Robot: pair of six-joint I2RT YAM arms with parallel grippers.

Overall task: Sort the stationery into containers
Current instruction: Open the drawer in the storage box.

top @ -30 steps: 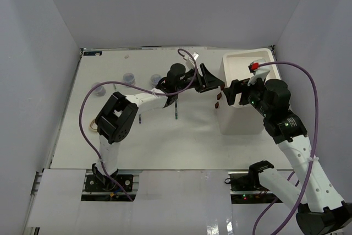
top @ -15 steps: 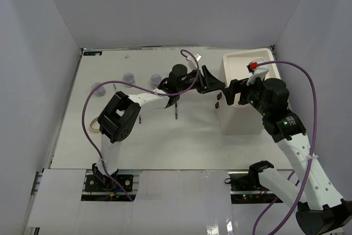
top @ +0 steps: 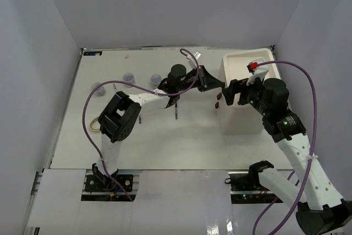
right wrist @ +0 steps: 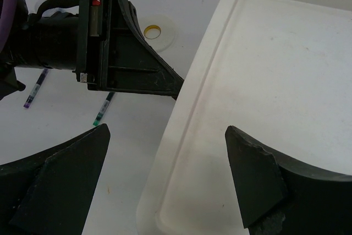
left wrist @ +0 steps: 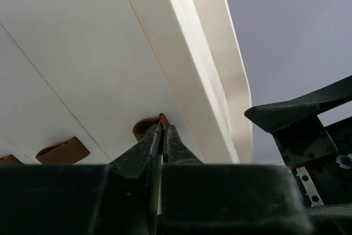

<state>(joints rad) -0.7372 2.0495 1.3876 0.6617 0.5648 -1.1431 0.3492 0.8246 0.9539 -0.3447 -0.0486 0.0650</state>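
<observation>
The white organiser (top: 250,115) stands at the right of the table. My left gripper (top: 213,85) reaches its front face, and in the left wrist view this gripper (left wrist: 163,131) is shut on the topmost brown drawer handle (left wrist: 144,127). Two more handles (top: 218,100) show below it. My right gripper (right wrist: 168,136) hangs open over the near left corner of the tray top (right wrist: 258,81), holding nothing. Three clear jars (top: 129,76) stand at the back left. Dark pens (top: 176,113) lie mid-table, a loop band (top: 96,124) at the left, and a cream tape ring (right wrist: 157,31) beyond the left arm.
White walls close in the table on three sides. A purple cable (top: 88,108) loops over the left half of the table. A green-tipped pen (right wrist: 103,109) and a purple-tipped pen (right wrist: 34,93) lie on the table left of the organiser.
My left gripper's jaws have closed from wide apart onto the top drawer handle. The right gripper has stayed open over the tray, barely shifted.
</observation>
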